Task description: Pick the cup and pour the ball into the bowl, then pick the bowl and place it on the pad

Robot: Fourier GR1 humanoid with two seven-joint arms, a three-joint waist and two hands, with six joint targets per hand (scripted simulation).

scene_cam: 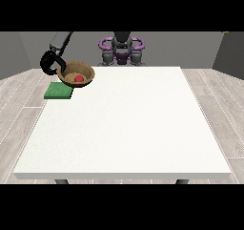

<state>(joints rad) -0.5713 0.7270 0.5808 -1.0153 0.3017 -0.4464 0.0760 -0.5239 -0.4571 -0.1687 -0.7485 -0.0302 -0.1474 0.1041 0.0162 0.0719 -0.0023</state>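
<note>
A brown wooden bowl hangs in the air above the table's far left corner, with a red ball inside it. The black hand at the view's left is curled round the bowl's left rim and holds it up. Just below and left of the bowl lies a flat green pad on the white table. The bowl's lower edge overlaps the pad's right corner in the picture. No cup shows. No hand shows at the view's right.
The robot's torso stands behind the table's far edge. A grey arm runs down from the upper left to the hand.
</note>
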